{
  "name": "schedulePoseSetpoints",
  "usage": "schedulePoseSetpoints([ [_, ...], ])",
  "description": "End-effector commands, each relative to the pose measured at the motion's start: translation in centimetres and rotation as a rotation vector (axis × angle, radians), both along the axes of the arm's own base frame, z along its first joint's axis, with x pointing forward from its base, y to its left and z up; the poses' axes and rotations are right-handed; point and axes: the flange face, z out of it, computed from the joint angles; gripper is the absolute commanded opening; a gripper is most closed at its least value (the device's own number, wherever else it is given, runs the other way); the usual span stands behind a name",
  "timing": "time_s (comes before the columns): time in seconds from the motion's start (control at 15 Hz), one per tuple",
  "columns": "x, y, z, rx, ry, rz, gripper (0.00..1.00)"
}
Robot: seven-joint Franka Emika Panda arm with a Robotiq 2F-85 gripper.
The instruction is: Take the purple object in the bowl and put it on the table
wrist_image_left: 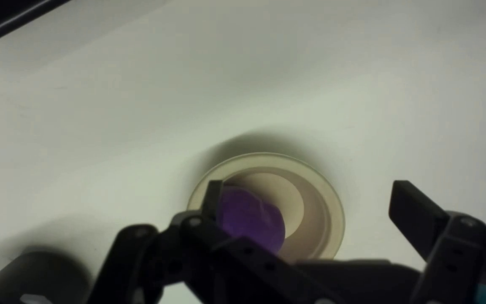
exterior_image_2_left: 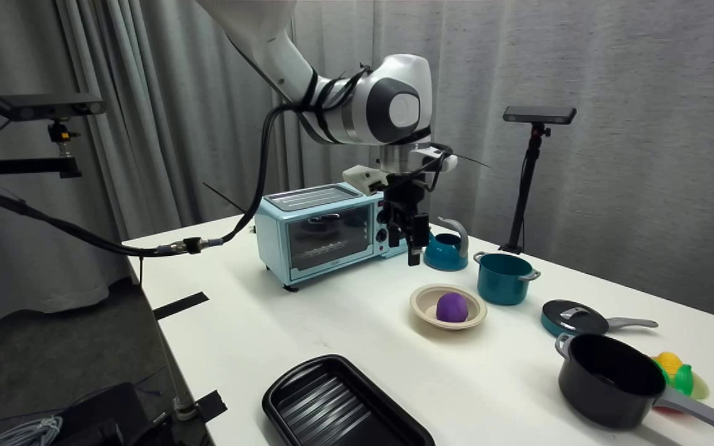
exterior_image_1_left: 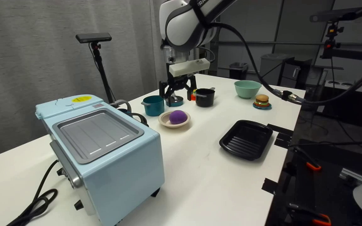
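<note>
The purple object [exterior_image_1_left: 178, 117] is a rounded lump lying in the shallow cream bowl [exterior_image_1_left: 164, 121], which stands on the white table [exterior_image_1_left: 193, 175]. In an exterior view the purple object [exterior_image_2_left: 452, 307] sits in the bowl [exterior_image_2_left: 421, 305] on the table [exterior_image_2_left: 332, 316]. My gripper [exterior_image_1_left: 178, 92] is open and empty above the bowl; it also shows in an exterior view [exterior_image_2_left: 408, 244]. In the wrist view the purple object [wrist_image_left: 253, 221] appears beside one finger of my gripper [wrist_image_left: 306, 190], partly hidden by it. The bowl's lower edge [wrist_image_left: 336, 211] is hidden behind the gripper.
A light blue toaster oven [exterior_image_1_left: 127, 179] stands near the bowl. A teal pot [exterior_image_2_left: 504, 282], a kettle [exterior_image_2_left: 445, 253], a lidded pan [exterior_image_2_left: 571, 319] and a black pot [exterior_image_2_left: 605, 390] are around it. A black ridged tray [exterior_image_1_left: 247, 141], green bowl [exterior_image_1_left: 247, 89] and toy burger [exterior_image_1_left: 261, 99] also stand there.
</note>
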Motion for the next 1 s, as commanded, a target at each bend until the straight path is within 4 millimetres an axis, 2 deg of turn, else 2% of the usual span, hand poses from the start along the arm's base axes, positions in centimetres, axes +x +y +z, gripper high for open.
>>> schedulePoseSetpoints([
  [0.0,0.6,-0.4,-0.1,-0.008,-0.004,-0.002,1.0],
  [0.4,1.6,-1.1,-0.1,-0.018,-0.018,0.0,1.0],
  [0.93,3.5,-3.4,-3.8,-0.03,-0.021,0.025,1.0],
])
